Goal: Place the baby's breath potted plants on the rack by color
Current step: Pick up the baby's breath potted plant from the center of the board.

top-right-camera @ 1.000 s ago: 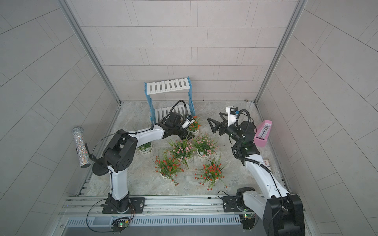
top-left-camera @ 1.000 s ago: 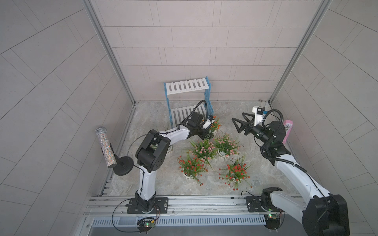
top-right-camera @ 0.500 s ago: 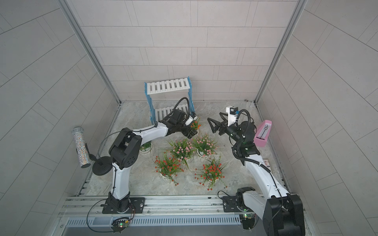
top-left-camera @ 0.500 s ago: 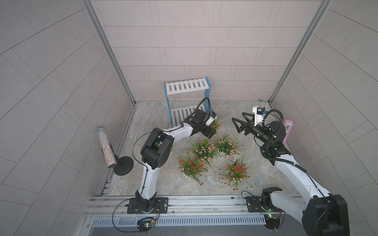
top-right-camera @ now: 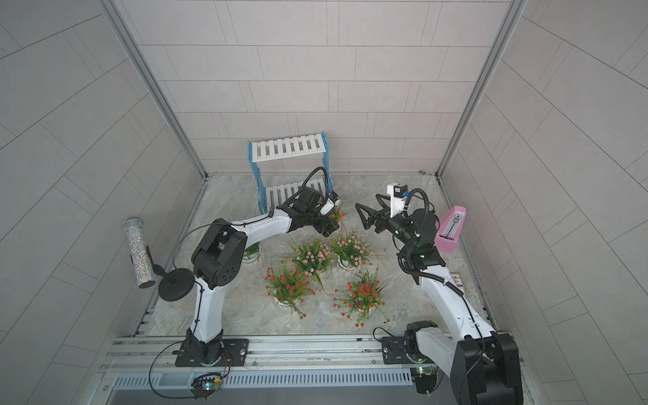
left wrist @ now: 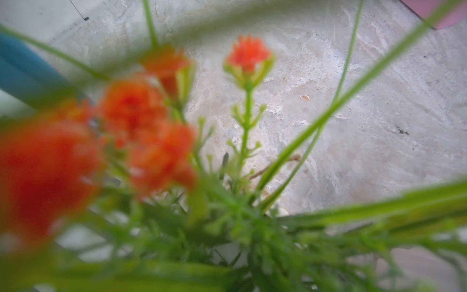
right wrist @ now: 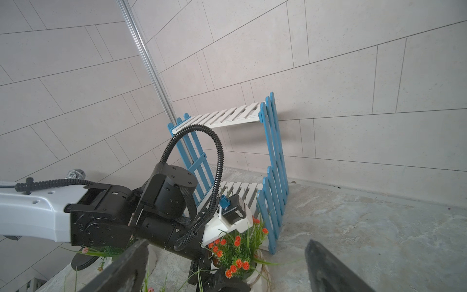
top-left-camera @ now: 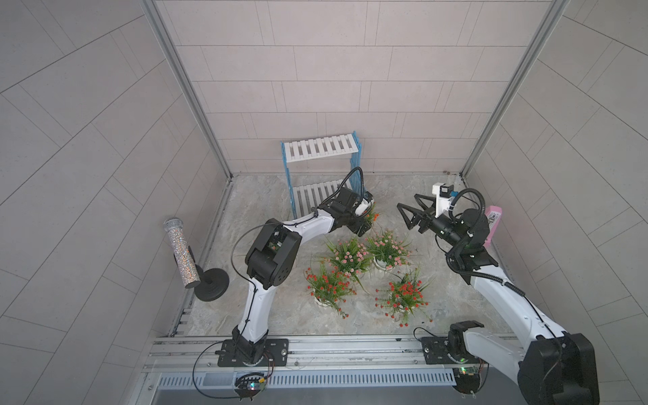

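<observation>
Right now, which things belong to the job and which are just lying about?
Job: rack; red-orange plant beside it; two pink plants; two front red-orange plants; plant half hidden behind left arm.
Lying about: pink metronome; glitter microphone on stand.

In both top views the left arm (top-left-camera: 266, 259) reaches from its base toward 1 o'clock, elbow raised and wrist bent down. The left gripper (top-left-camera: 362, 228) points downward, its spread hidden. The right arm (top-left-camera: 491, 287) rises toward 11 o'clock. The right gripper (top-left-camera: 407, 207) is aloft and aims at 9 o'clock, with its fingers (right wrist: 126, 268) spread wide.
</observation>
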